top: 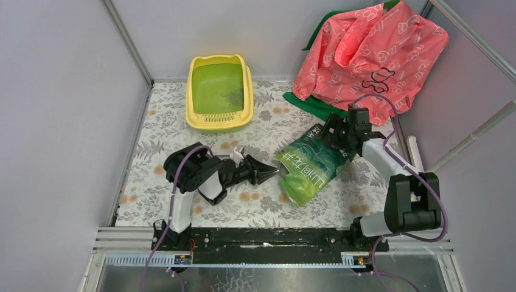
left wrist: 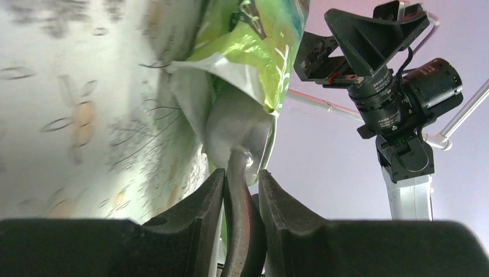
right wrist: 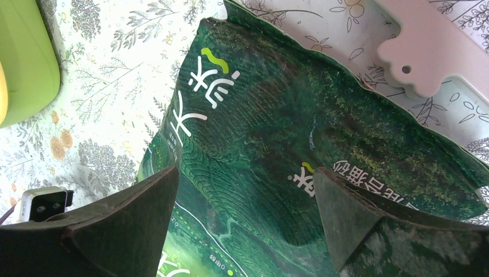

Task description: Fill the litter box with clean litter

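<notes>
The yellow litter box [top: 219,120] stands at the back of the mat, green inside, with a thin scatter of dark litter [top: 230,95] on its floor. A glossy green bag [top: 307,165] lies in the middle, mouth toward the left arm. My left gripper [top: 268,172] [left wrist: 241,173] is shut on the grey handle of a scoop [left wrist: 236,124], whose bowl sits inside the bag's mouth [left wrist: 254,46]. My right gripper [top: 333,135] [right wrist: 245,170] hangs open over the bag's far end [right wrist: 277,115], fingers wide apart to either side.
A pink patterned cover [top: 371,55] is heaped at the back right over green cloth [top: 313,106]. A pale pink plastic piece [right wrist: 438,52] lies beyond the bag. Grey walls close the sides. The litter box corner [right wrist: 23,57] shows in the right wrist view.
</notes>
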You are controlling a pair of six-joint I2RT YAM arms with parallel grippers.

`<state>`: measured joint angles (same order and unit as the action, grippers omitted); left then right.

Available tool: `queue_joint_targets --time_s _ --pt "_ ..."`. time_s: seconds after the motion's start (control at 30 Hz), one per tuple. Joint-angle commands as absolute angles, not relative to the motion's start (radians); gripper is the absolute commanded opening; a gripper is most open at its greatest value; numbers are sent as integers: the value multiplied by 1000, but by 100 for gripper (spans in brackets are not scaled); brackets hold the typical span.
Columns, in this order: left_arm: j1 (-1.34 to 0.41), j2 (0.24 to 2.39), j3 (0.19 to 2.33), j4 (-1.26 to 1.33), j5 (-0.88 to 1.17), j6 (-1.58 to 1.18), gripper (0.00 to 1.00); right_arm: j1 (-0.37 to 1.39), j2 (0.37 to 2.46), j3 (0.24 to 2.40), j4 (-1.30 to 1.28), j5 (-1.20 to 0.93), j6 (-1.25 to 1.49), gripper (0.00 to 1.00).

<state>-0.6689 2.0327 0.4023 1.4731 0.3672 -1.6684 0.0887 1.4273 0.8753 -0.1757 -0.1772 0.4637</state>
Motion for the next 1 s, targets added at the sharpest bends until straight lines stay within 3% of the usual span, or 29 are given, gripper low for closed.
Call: queue_joint_targets --time_s 0.0,0.97 --pt "-632 2023 334 1610 420 -1642 0 99 1393 856 -201 -191 451 95" --pt "-395 1882 -38 1611 602 -1499 0 98 1373 849 -214 -182 427 95"
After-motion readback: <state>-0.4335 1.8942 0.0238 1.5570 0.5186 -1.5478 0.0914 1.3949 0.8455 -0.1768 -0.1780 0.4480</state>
